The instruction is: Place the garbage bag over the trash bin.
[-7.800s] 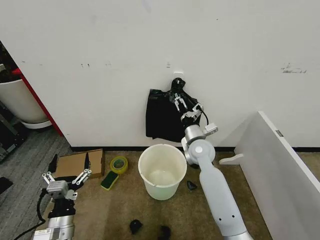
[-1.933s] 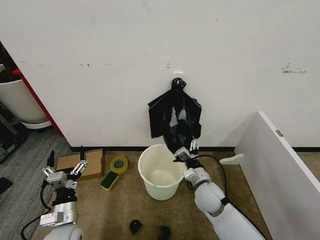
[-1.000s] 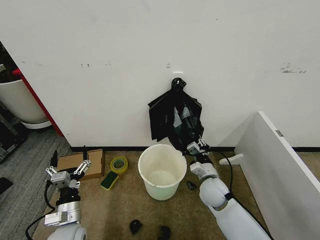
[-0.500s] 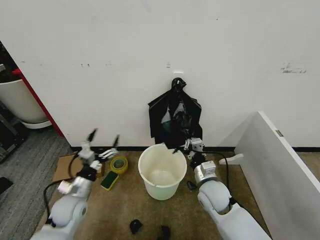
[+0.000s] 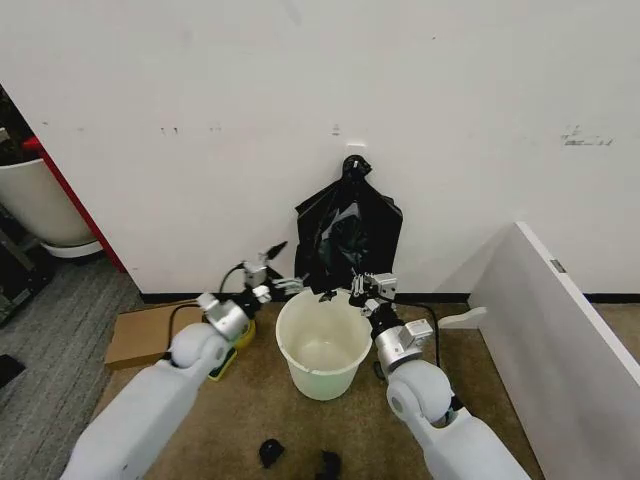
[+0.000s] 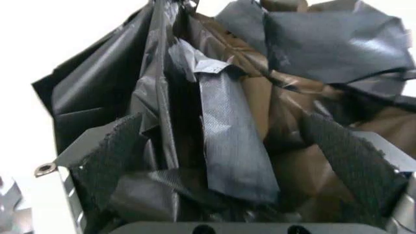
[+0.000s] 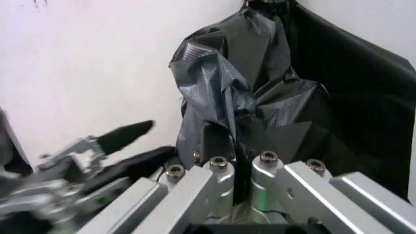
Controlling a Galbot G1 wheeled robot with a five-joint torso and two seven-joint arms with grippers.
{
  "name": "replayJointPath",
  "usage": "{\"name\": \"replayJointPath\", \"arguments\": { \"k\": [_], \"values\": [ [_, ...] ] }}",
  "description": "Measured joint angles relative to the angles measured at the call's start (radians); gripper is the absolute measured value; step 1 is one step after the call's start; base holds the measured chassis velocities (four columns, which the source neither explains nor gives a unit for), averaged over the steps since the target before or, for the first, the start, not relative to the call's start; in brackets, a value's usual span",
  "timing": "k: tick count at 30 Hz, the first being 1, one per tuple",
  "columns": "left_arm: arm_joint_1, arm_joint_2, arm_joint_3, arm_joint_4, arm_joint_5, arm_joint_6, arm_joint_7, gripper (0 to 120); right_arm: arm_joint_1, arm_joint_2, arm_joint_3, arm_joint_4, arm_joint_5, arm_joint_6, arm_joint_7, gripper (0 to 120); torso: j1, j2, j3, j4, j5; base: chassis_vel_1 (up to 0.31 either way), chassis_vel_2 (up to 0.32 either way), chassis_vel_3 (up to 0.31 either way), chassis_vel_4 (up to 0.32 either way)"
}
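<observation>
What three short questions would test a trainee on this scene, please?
1. True or false: the garbage bag already lines the trash bin.
2. Fill in: the left gripper, reaching at the bag's folds, has its fingers ___.
3. Which gripper is shut on the bag's lower edge? A. the left gripper B. the right gripper
Key: 1 false, it hangs above the bin; 2 open; 3 B.

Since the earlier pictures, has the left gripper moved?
Yes. The left gripper has come across from beside the cardboard on the floor toward the garbage bag, now open just left of the trash bin rim.
</observation>
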Motion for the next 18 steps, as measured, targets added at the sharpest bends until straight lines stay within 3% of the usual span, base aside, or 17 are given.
{"name": "replayJointPath", "arguments": {
  "k": [8,11,18],
  "values": [
    [-0.037,-0.068,0.022,0.069,0.105,0.001,-0.004,100,-0.021,0.009,0.003,0.012,-0.048,0.001,-0.008,0,0.0,0.0,0.0,-0.0001,-0.0001,0.0,0.0,0.0,0.0],
    [-0.036,-0.075,0.022,0.077,0.137,0.0,-0.005,94,-0.025,0.01,0.001,0.019,-0.053,0.001,-0.009,0,0.0,0.0,0.0,-0.0001,-0.0001,0.0,0.0,0.0,0.0],
    [-0.028,-0.089,0.008,0.083,0.175,-0.005,-0.002,64,-0.032,0.012,-0.012,0.032,-0.06,0.0,-0.015,0,0.0,0.0,0.0,-0.0001,-0.0001,0.0,0.0,0.0,0.0]
  ]
}}
